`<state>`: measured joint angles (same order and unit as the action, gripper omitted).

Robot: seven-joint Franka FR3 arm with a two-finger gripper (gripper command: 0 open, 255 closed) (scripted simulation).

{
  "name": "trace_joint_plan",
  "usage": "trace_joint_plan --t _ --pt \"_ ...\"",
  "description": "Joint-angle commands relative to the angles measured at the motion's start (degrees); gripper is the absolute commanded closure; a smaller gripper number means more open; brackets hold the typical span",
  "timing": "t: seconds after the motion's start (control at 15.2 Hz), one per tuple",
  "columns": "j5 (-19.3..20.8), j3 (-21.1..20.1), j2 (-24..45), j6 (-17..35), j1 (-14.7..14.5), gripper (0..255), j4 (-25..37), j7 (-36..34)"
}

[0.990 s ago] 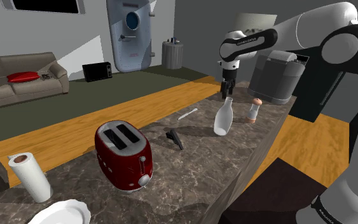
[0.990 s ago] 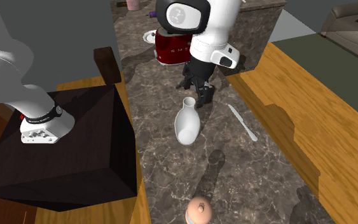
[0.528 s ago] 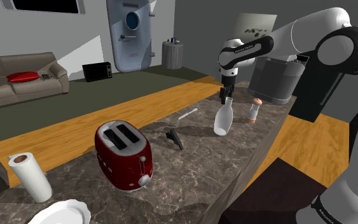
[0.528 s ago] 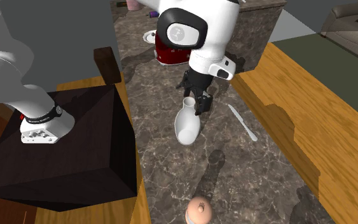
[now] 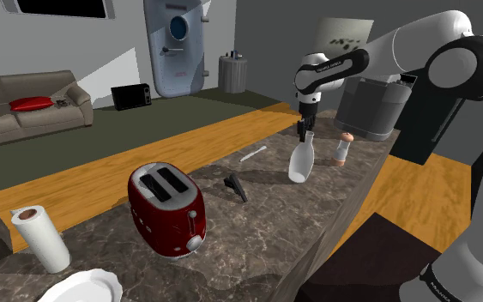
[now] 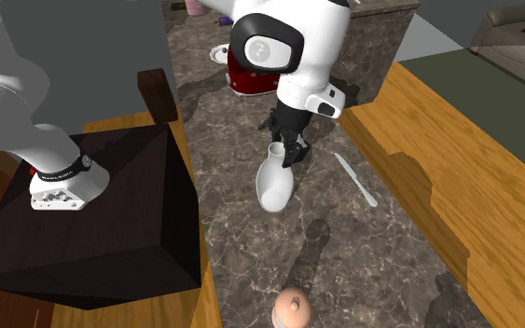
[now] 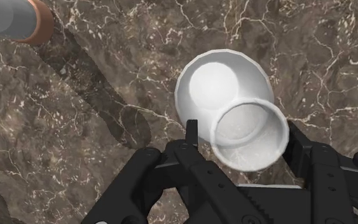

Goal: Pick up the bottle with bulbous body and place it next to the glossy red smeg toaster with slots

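Bottle (image 5: 299,161) stands upright mid-width on the dark veined counter (image 5: 256,236), toward the end far from the red toaster (image 5: 166,208). Gripper (image 5: 302,130) fingers sit apart around its slim neck. An off-centre close could tip it, or the smooth neck could slip out on lifting.

Soft, even light is filling all three views, medium bright. In the shoulder view a pale wedge of light is lying across the grey wall (image 5: 115,73), and the red toaster (image 5: 166,210) is throwing small white glints along its top edges. The counter (image 5: 265,223) is carrying soft-edged shadows. In the second exterior view dark blotches are spreading around the white bottle (image 6: 274,182) and toward the shaker (image 6: 291,307). The stand (image 6: 111,214) is reading very dark. In the wrist view a long diagonal shadow is crossing the counter, and the bottle's body is showing a round white hot spot.
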<state>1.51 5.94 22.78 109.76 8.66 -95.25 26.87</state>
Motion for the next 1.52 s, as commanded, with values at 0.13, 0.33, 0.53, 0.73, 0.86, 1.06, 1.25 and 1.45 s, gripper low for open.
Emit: trace_joint_plan --t 0.13,0.33,0.53,0.73,0.86,1.06,1.25,1.45 --pt "0.0 0.0 0.0 0.0 0.0 255 0.0 0.0" --pt "0.0 0.0 0.01 0.0 0.0 255 0.0 0.0" --pt "0.0 0.0 0.0 0.01 0.0 255 -0.01 0.0" --pt "0.05 0.03 -0.79 -1.97 -0.02 255 1.19 0.06" --pt "0.08 0.05 -1.23 -3.33 -0.03 255 2.11 0.11" --pt "0.12 0.08 -1.84 -5.38 -0.05 255 3.56 0.18" --pt "0.16 0.1 -2.34 -7.48 -0.05 255 5.15 0.25" --pt "0.18 0.12 -2.74 -9.61 -0.06 255 6.9 0.34"
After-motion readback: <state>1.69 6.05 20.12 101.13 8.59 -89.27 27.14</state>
